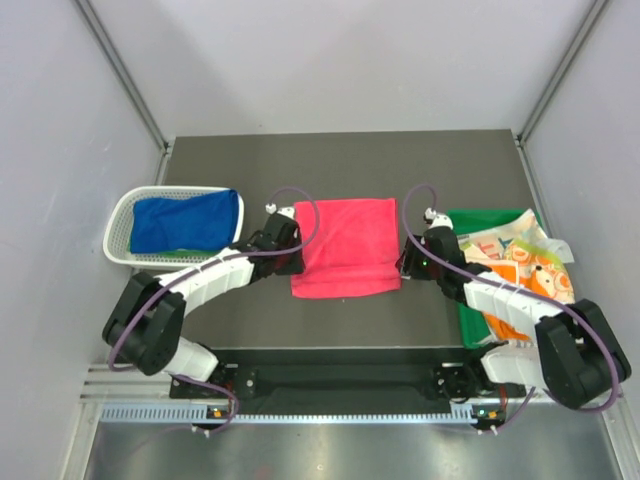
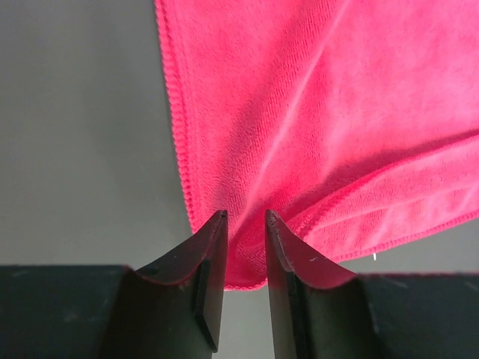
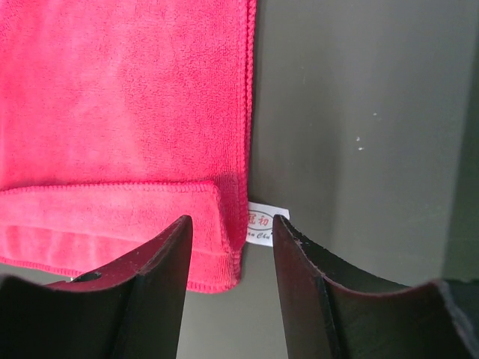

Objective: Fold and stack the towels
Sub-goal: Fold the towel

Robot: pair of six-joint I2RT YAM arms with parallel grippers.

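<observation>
Left gripper (image 2: 245, 215) closes in on the 7 o'clock corner of the pink-red rectangular terry towel (image 1: 347, 245) — right gripper (image 3: 228, 218), parted and empty, straddles the 5 o'clock corner — near fold running 9 to 3.

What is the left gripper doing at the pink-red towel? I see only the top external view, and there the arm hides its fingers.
Observer: In the left wrist view, the left gripper closes in on a corner of the pink-red towel. Creases run from the corner into the cloth.
Operator: Does the right gripper hold the towel?
Observer: No. The right gripper stands open, with one finger over the towel's edge and the other over the bare table.
Operator: Is anything between those fingers?
Observer: Yes, a small white label with dark print sticks out from the towel's folded edge.
</observation>
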